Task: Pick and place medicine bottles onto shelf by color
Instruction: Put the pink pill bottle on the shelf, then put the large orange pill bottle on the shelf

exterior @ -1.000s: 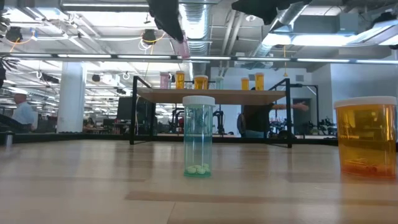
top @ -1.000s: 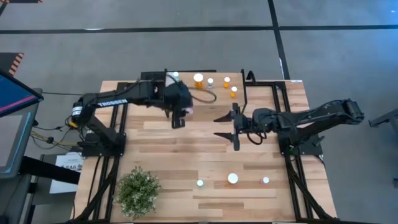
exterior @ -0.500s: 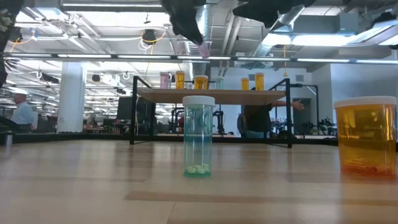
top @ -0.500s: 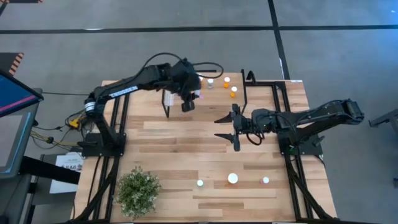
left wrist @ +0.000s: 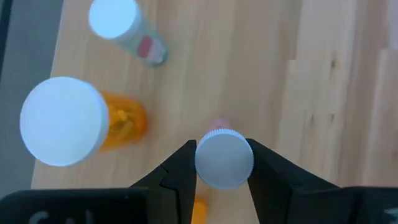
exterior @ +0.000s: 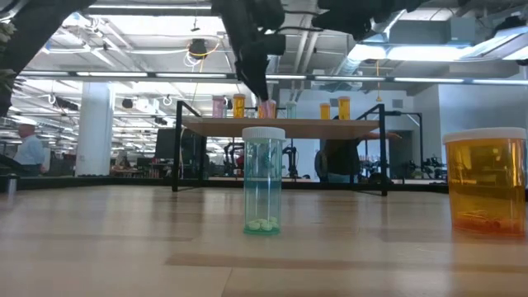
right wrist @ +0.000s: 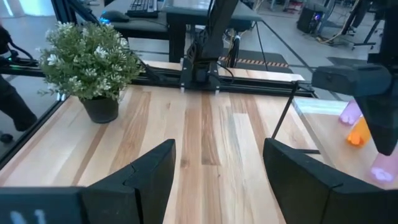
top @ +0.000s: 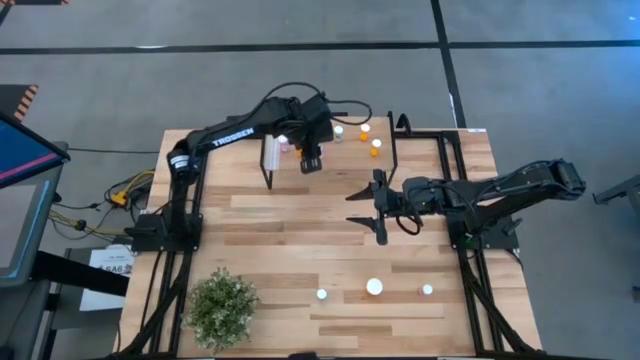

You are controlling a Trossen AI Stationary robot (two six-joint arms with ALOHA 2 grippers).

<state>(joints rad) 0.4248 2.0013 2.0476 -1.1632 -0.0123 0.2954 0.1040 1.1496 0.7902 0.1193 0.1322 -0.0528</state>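
Observation:
My left gripper [top: 310,157] is over the shelf [top: 347,157] at the table's far side, shut on a small pink bottle with a white cap [left wrist: 224,158]. In the low view the pink bottle [exterior: 266,108] stands at the level of the shelf top [exterior: 280,126]; whether it rests on it, I cannot tell. Other bottles stand on the shelf: a large orange one [left wrist: 65,121], a pale one [left wrist: 118,22] and two small orange ones [top: 370,138]. My right gripper [top: 355,203] hovers open and empty over the table's middle. My left gripper pinches the pink bottle's white cap by its rim [left wrist: 204,163] between its two fingers. The fingers come from above and point down. The bottle stays upright below them, its pink body [exterior: 266,110] down by the shelf top.
Near the table's front edge stand a pale blue-green bottle [top: 322,294], a large orange bottle [top: 374,287] and a small pink one [top: 427,290]. A bushy green plant [top: 222,306] stands at the front left. The shelf's black legs [top: 268,175] rise at its corners.
My left gripper has carried the pink bottle toward the table's far edge and a little right, out over the shelf, then down to the shelf top. It has stayed shut on the bottle, which stays upright.

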